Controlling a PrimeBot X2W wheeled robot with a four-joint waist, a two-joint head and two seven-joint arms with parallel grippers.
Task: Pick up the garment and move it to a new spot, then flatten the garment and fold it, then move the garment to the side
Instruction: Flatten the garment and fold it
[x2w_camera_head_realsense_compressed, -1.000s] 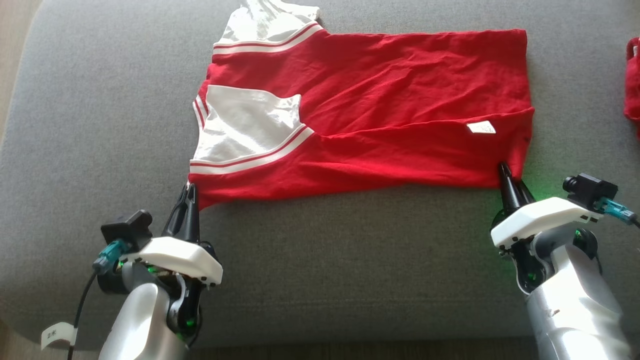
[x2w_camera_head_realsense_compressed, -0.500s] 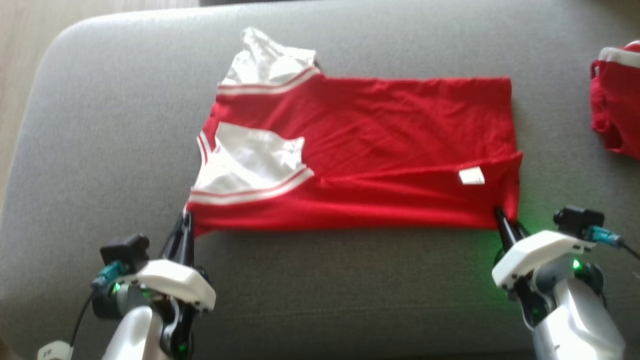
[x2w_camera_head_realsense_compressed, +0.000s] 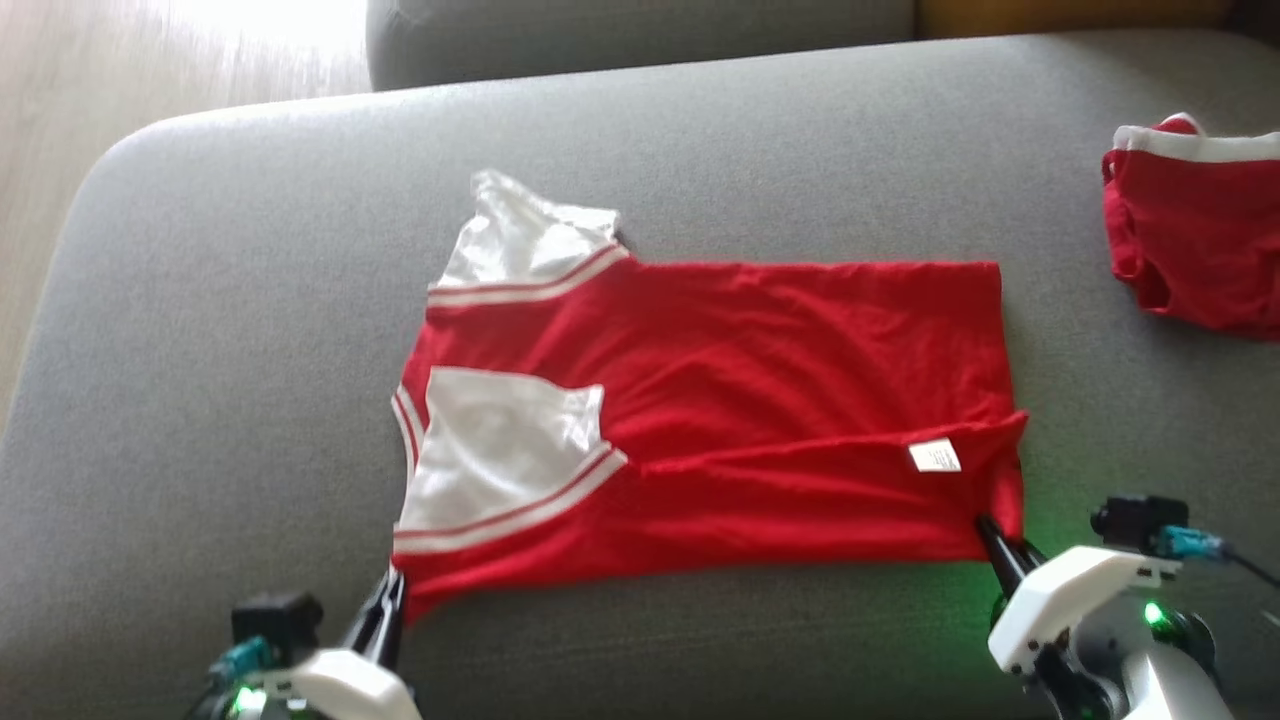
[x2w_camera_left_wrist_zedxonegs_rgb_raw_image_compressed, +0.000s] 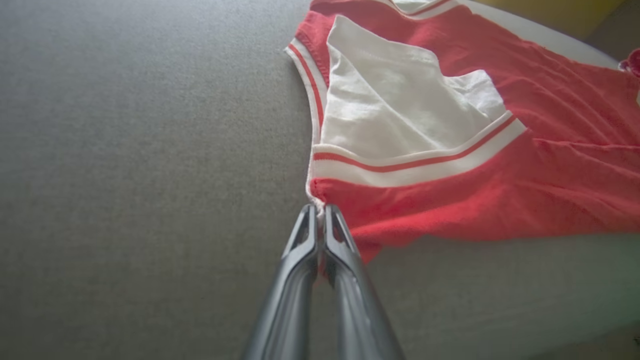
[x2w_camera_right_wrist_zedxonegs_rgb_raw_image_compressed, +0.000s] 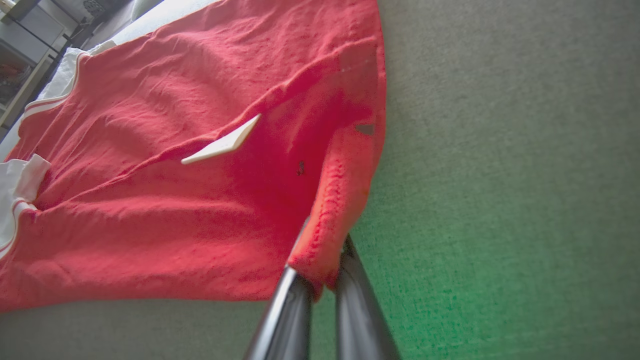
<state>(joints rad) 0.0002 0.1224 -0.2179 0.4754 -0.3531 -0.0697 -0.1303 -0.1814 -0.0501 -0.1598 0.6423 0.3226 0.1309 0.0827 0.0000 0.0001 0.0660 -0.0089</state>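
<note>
You have the garment (x2w_camera_head_realsense_compressed: 760, 400) laid out across the middle of the grey cushion (x2w_camera_head_realsense_compressed: 200, 350), collar end toward 9 o'clock and hem toward 3 o'clock. It lies mostly flat, and its near long edge looks turned over onto the body, with the white label (x2w_camera_head_realsense_compressed: 935, 456) showing, so I judge the move and the flattening done and a first lengthwise fold under way. The remaining folds and the shift to the side are left to do.

Your left gripper (x2w_camera_head_realsense_compressed: 388, 600) sits at 7 o'clock from the garment, its fingers pinched together on the near corner just below the white striped sleeve (x2w_camera_head_realsense_compressed: 500, 450). Your right gripper (x2w_camera_head_realsense_compressed: 990, 535) sits at 5 o'clock, clamped on the near hem corner; the right wrist view shows red cloth bunched between its fingers. A second red piece (x2w_camera_head_realsense_compressed: 1200, 250) lies well apart at 2 o'clock, so mind it when you choose the side
</note>
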